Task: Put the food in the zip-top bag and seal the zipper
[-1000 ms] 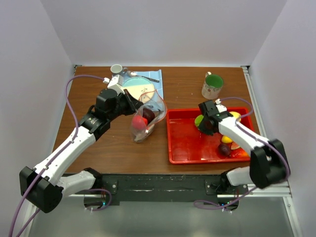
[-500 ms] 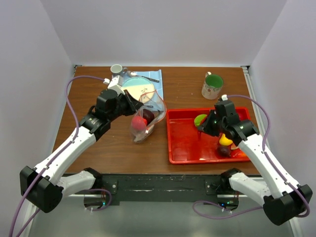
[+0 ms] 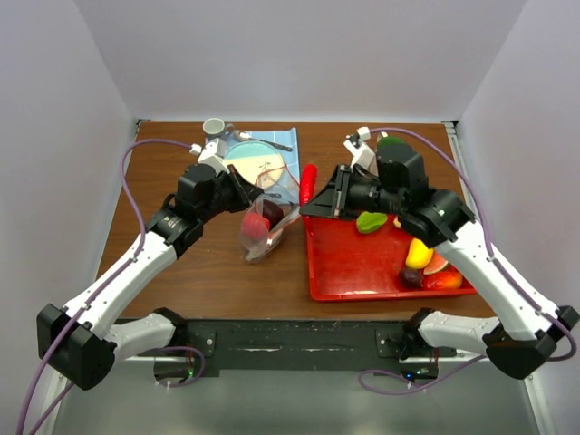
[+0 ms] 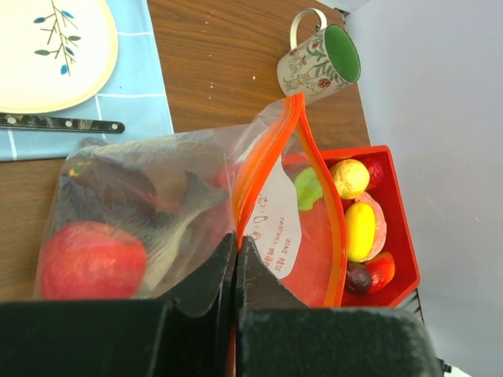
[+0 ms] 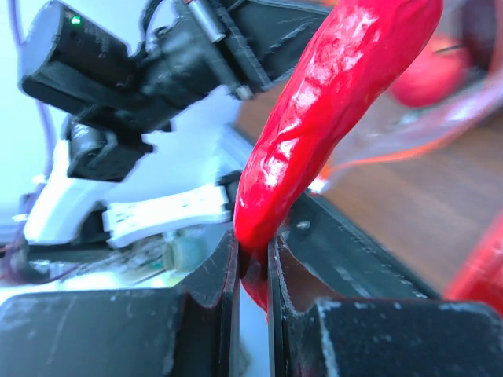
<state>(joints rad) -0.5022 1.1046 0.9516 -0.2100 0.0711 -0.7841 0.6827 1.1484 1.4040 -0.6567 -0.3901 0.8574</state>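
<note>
Pepper, red, pinched in your right end effector, hangs just beside the zip-top bag, midway between the worktop side edges; your left end effector clamps its zipper rim.

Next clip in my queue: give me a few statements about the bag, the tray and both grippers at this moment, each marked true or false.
1. The right gripper is clamped on a long red pepper. True.
2. The zip-top bag has nothing in it. False: a red round piece and a dark purple piece lie inside.
3. The left gripper is shut on the bag's mouth edge. True.
4. The red tray has no food in it. False: a green piece, a yellow piece and others are in it.
5. The zipper is sealed. False: the mouth gapes open.
</note>
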